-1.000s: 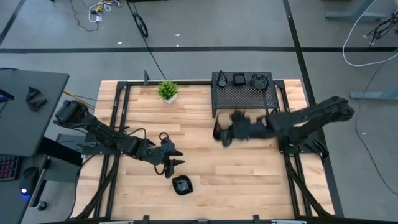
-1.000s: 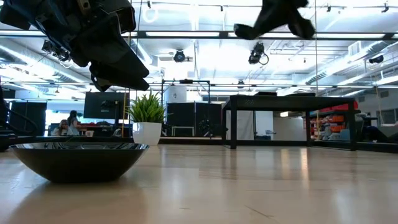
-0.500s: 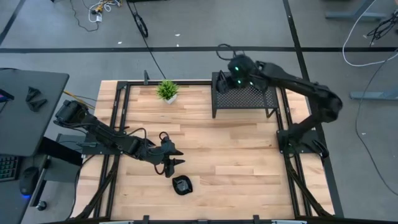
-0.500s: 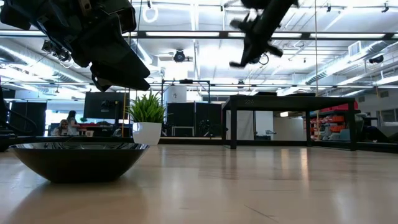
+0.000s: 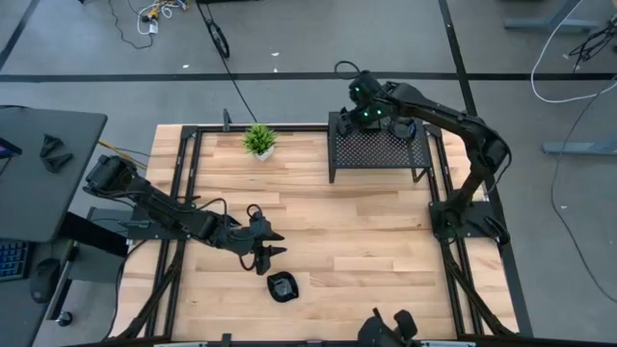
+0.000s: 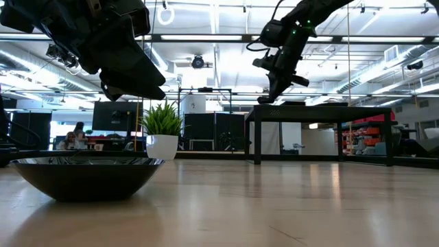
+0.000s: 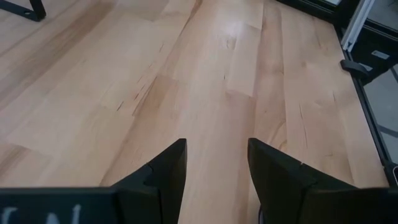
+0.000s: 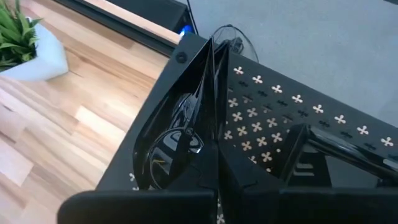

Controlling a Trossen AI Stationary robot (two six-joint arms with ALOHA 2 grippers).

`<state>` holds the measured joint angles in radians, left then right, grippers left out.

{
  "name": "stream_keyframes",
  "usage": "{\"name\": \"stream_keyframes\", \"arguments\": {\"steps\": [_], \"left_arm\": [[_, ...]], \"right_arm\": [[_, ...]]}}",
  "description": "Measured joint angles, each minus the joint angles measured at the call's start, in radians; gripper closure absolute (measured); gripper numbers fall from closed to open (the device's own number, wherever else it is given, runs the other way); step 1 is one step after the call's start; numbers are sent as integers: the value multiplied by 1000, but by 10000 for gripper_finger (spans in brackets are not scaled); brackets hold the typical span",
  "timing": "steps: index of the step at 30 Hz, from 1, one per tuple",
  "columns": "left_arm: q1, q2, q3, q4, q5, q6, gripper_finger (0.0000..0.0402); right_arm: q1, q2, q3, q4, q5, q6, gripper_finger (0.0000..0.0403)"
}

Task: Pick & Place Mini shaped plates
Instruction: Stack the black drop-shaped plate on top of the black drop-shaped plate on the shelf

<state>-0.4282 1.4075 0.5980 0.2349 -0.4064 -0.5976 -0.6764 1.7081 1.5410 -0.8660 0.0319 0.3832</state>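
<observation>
Done: one plate [image 5: 281, 286] was set on the desk [image 5: 366, 251].
Left gripper [image 5: 271, 258]: held released above it.
Right gripper [image 5: 359, 114]: clenched, empty, over rack [image 5: 381, 146].
Left: rack plates [image 5: 371, 122] remained unmoved.

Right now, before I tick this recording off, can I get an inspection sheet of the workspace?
Surface: pale wooden plank table, bare at its middle.
Job's things: one glossy black dish near the front; more on the black perforated metal rack.
Clutter: small green potted plant.
Grippers: left gripper open, above the table beside the dish; right gripper shut, over the rack's corner.
Cables: several on the floor.
Surroundings: people in the room behind.
</observation>
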Motion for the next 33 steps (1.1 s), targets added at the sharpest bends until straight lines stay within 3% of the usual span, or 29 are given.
{"name": "stream_keyframes", "arguments": {"steps": [33], "left_arm": [[0, 0, 0, 0, 0, -21, 225]], "right_arm": [[-10, 3, -19, 60, 37, 10, 385]]}}
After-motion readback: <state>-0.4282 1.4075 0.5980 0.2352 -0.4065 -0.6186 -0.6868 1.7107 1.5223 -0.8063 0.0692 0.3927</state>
